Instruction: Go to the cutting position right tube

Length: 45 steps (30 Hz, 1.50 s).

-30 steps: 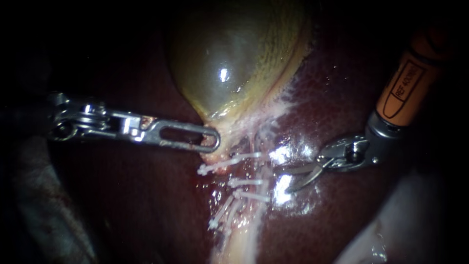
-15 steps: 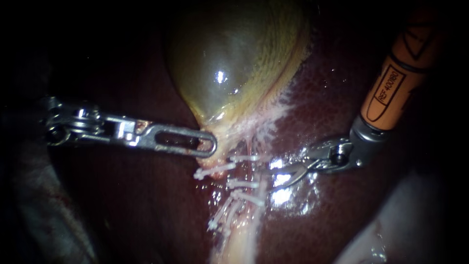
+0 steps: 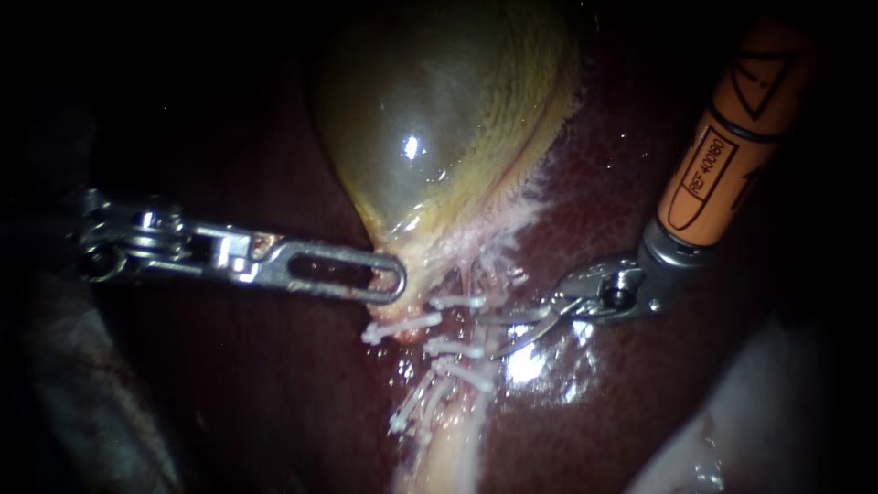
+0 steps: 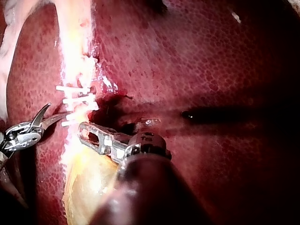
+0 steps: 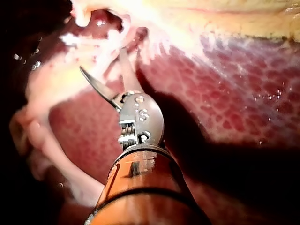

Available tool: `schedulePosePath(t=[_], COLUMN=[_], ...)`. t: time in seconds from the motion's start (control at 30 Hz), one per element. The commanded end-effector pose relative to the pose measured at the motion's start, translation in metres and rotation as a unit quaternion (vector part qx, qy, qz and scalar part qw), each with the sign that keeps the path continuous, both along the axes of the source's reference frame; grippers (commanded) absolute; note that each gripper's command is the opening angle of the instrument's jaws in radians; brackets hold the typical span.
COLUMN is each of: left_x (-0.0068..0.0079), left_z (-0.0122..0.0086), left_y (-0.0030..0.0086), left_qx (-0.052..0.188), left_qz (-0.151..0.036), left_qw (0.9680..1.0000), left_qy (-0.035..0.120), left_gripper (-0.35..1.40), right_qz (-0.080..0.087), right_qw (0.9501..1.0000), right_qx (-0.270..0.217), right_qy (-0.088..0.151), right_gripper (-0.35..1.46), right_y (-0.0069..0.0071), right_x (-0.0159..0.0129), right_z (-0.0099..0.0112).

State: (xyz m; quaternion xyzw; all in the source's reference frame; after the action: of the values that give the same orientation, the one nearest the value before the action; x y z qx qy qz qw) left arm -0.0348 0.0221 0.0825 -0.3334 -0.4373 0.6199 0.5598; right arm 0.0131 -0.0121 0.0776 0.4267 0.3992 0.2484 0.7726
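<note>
Curved blades of the right instrument (image 3: 496, 335) stand apart at the right tube (image 3: 472, 276), just beside its white clips (image 3: 457, 300). Its orange shaft slants in from upper right. The left instrument (image 3: 395, 279), lying level, is clamped on the neck of the gallbladder (image 3: 430, 137). Only the right wrist view shows pale tissue in the gap between the blades, over the liver (image 3: 594, 183).

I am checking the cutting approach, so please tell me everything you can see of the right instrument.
The right instrument comes in from the upper right: an orange shaft, then a grey metal wrist, ending in two thin curved blades. Its jaws stand open, pointing at the white clips on the pale tube below the gallbladder. The blade tips reach among the clips; whether they touch the tube I cannot tell.
</note>
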Motion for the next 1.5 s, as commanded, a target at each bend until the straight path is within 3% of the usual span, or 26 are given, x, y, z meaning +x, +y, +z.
schedulePosePath(t=[0.03, 0.9, 1.5], left_x=[0.0000, -0.0003, -0.0003], left_z=[-0.0001, -0.0008, -0.0008], left_y=[0.0000, -0.0003, -0.0003], left_qx=[0.000, -0.002, -0.002], left_qz=[0.000, 0.001, 0.001], left_qw=[1.0000, 1.0000, 1.0000], left_qy=[0.000, 0.000, 0.000], left_gripper=[-0.35, -0.35, -0.35], right_qz=[0.000, 0.010, 0.020], right_qw=[1.0000, 0.9999, 0.9992], right_qx=[0.000, 0.007, 0.027], right_qy=[0.000, -0.008, -0.020], right_gripper=[1.11, 1.08, 0.96], right_y=[0.0000, -0.0007, -0.0009], right_x=[0.0000, 0.0020, 0.0029], right_z=[0.0001, 0.0022, 0.0026])
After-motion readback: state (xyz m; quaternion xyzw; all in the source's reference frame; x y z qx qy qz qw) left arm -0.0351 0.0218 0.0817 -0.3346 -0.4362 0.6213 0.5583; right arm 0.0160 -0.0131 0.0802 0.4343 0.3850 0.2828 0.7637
